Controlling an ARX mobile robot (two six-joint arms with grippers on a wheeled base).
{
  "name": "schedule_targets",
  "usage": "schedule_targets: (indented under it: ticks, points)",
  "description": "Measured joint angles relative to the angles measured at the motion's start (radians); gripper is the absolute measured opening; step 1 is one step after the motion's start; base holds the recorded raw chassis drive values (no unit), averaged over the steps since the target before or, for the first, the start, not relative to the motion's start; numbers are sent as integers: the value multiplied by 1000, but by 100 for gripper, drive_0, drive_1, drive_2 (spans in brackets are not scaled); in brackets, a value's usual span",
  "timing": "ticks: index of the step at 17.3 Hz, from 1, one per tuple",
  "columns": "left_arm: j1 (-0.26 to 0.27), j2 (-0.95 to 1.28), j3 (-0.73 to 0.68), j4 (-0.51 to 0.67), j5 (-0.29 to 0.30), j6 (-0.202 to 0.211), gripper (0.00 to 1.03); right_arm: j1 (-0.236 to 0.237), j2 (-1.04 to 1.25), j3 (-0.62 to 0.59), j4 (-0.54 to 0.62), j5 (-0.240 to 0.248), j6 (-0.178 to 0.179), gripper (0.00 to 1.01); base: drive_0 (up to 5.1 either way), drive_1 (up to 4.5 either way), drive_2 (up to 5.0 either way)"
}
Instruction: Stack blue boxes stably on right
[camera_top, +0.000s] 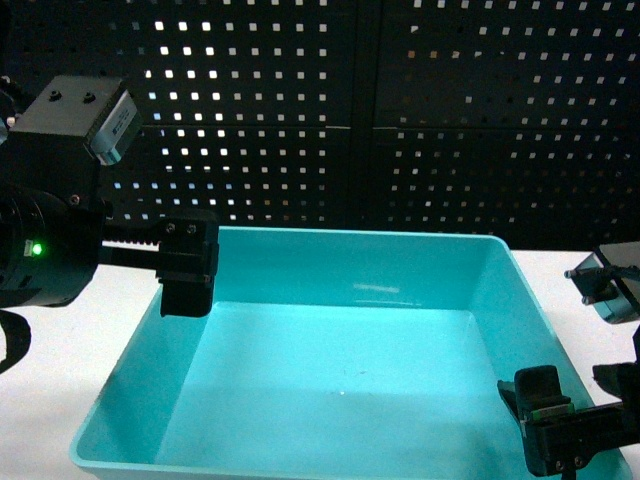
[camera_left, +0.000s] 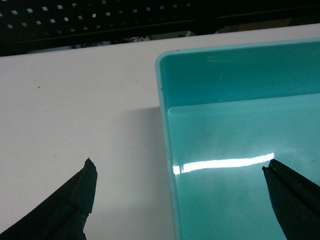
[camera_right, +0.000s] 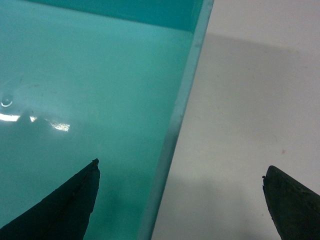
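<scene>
While both claws stand spread wide with nothing between their fingers, a single turquoise tub (camera_top: 340, 390) lies on the white tabletop (camera_left: 75, 110) in front of the robot, filling most of the head view. It sits upright, its sloped walls and plain rim showing, and its glossy floor carries a streak of reflected light.

In the left wrist view, the left claw (camera_left: 180, 192) straddles the tub's left wall: one finger (camera_left: 75, 200) hangs over bare tabletop outside the rim, the other over the tub's floor. The rounded far-left corner of the tub lies ahead of the fingertips. Seen from the head camera, this claw hovers at the tub's left rim, toward the far end.

The right claw (camera_right: 180, 195) straddles the right wall in the same manner: its left finger (camera_right: 65, 205) is above the tub's floor, its right finger above the tabletop. From the head camera it sits at the near-right corner. Whether either claw touches the rim cannot be told.

Behind the tabletop stands a dark perforated panel (camera_top: 400, 120).
</scene>
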Motion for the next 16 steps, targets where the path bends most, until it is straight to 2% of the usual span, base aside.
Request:
schedule_targets:
  ticks: [5,8,9,14,15,16]
  points:
    - [5,47,-26,25,-25,-11,98,-6,34,10,32,-6,-3,98,0,0,0]
    - [4,77,-29,24,-23,-39,98,-5,40,10,39,-6,-2,98,0,0,0]
    - [11,96,-35,43,-5,-47,98,-5,43,10,47,-6,-2,98,0,0,0]
    - [31,128,-39,48,0,-65,98,-7,65,7,85,-11,3,96,0,0,0]
    - [30,134,-45,53,-1,-72,98,-5,68,2,97,-16,6,76,0,0,0]
    - [28,135,-51,50,-3,-74,98,-6,69,1,102,-15,5,67,0,0,0]
